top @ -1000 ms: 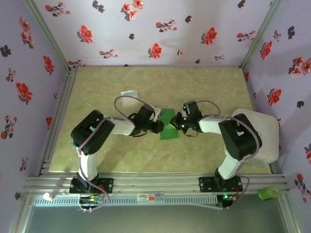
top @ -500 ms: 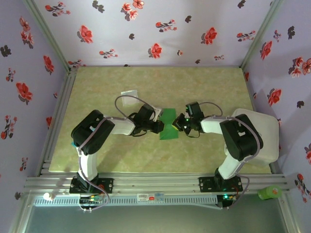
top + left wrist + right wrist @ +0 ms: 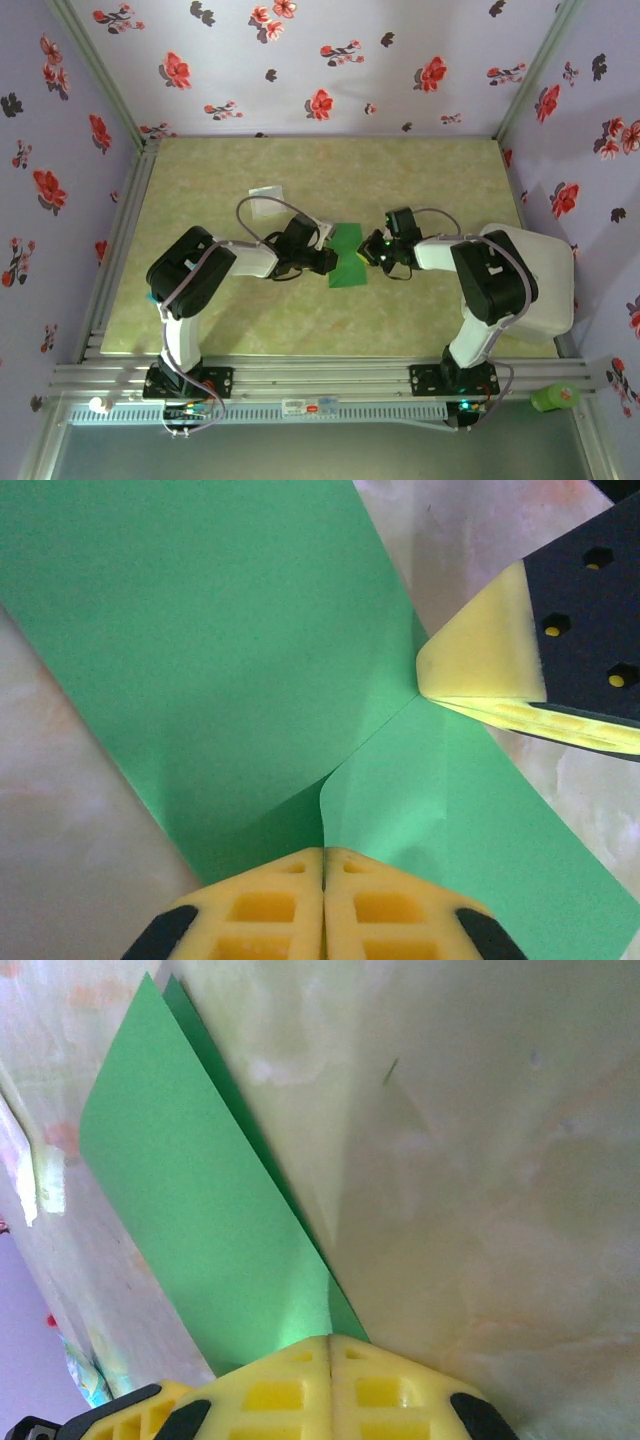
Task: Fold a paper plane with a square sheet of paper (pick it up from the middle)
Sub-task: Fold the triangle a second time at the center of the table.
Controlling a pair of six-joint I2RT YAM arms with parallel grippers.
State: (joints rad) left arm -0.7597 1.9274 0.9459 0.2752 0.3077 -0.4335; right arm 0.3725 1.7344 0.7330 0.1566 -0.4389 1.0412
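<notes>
The square sheet of paper is bright green and lies folded into a narrow strip at the table's middle. In the left wrist view one flap lifts off the lower layer, and its curled edge runs into the seam of my left gripper, which is shut on it. My right gripper is shut, its tip pressing on the sheet's right edge where the crease ends. From above, the left gripper and right gripper face each other across the strip. The paper plane is out of view.
A small pale square packet lies behind and to the left of the sheet. A white board covers the table's right side, under the right arm. A green object sits on the front rail at the right.
The right gripper has slid a little to the right along the sheet's edge. The left gripper and the sheet have stayed put.
</notes>
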